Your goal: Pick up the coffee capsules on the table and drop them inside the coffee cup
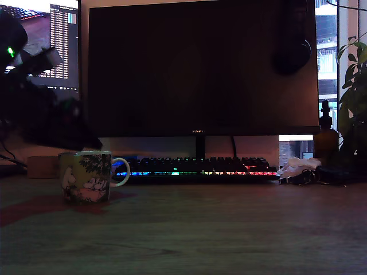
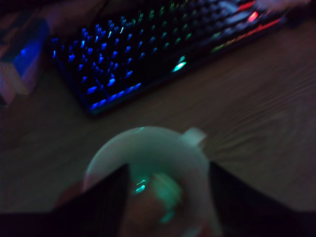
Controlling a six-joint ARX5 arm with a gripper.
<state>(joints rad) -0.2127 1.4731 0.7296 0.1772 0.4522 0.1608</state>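
Wood-grain table [image 1: 229, 229], coffee cup [image 1: 86, 175] under tool [image 2: 165, 197], contents blurred

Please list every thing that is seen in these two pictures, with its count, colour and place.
Mug: one, yellow-green print, on the table at the exterior view's left.
Keyboard: one, black with rainbow lights, behind the mug.
Monitors: two, a large dark one in the centre, a lit one at the left.
Bottle: one, brown, right.
Plant: one, green, far right.
Table: one, brown wood.
Capsules: none clearly seen.
End effector: one, dark, over the mug; about half open.
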